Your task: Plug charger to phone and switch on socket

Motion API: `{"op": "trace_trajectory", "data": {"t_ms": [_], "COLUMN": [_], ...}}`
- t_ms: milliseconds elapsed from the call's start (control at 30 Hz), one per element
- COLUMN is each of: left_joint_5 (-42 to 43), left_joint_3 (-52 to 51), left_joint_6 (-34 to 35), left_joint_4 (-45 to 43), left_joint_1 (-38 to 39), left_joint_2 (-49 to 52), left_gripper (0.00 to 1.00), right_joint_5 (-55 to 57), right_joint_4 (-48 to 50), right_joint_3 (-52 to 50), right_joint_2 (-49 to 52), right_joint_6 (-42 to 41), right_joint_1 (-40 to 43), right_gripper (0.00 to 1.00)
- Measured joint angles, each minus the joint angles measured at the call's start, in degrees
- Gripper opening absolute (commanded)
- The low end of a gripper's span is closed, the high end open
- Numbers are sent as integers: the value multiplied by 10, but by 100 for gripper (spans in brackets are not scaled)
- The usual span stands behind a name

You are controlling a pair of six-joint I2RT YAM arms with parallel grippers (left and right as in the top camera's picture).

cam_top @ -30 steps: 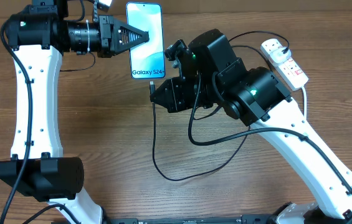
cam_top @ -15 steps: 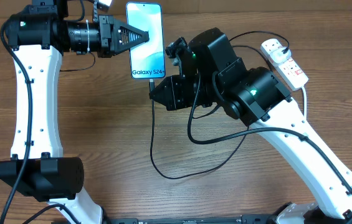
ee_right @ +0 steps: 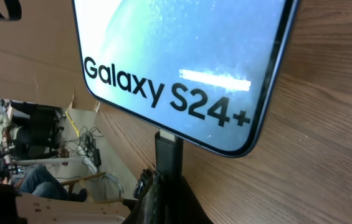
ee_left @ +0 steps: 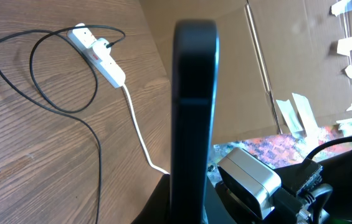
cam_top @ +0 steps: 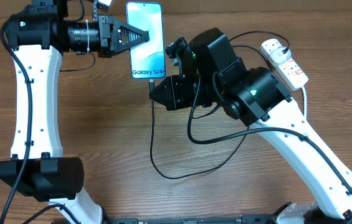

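Observation:
The phone (cam_top: pixel 146 38) is held up over the table's far middle, its blue-teal screen facing me and the "Galaxy S24+" text at its near end. My left gripper (cam_top: pixel 142 37) is shut on it from the left; in the left wrist view the phone (ee_left: pixel 194 106) shows edge-on between the fingers. My right gripper (cam_top: pixel 155 91) is shut on the connector tip of the black charger cable (cam_top: pixel 153 134). In the right wrist view the connector (ee_right: pixel 168 152) meets the phone's bottom edge (ee_right: pixel 182 68). The socket (cam_top: pixel 285 61) lies far right with the charger's white plug (cam_top: pixel 273 45) in it.
The black cable (cam_top: pixel 225 158) loops over the table in front of the right arm and runs back to the socket (ee_left: pixel 98 53). The socket's thick white cord (ee_left: pixel 136 127) trails toward the table's near side. Cardboard walls stand behind the table.
My right gripper has moved slightly up and left with the connector, closer to the phone's bottom edge. The cable loop shifted a little. The left arm and phone have not moved.

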State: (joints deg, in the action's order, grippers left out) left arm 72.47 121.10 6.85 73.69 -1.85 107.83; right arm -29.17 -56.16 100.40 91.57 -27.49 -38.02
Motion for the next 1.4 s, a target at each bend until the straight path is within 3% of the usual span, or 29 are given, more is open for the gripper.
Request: {"op": "trace_trajectory", "data": {"t_ms": [1400], "left_joint_5": [-35], "left_joint_3": [0], "left_joint_6": [0], "left_joint_4": [4], "left_joint_1": [11], "left_joint_2": [0], "left_gripper": [4], "right_joint_5": [15], "right_joint_4": [5], "right_joint_3": [0], "right_joint_2": [0], "right_joint_6": [-8], "right_joint_1": [-3], "right_gripper": [4]}}
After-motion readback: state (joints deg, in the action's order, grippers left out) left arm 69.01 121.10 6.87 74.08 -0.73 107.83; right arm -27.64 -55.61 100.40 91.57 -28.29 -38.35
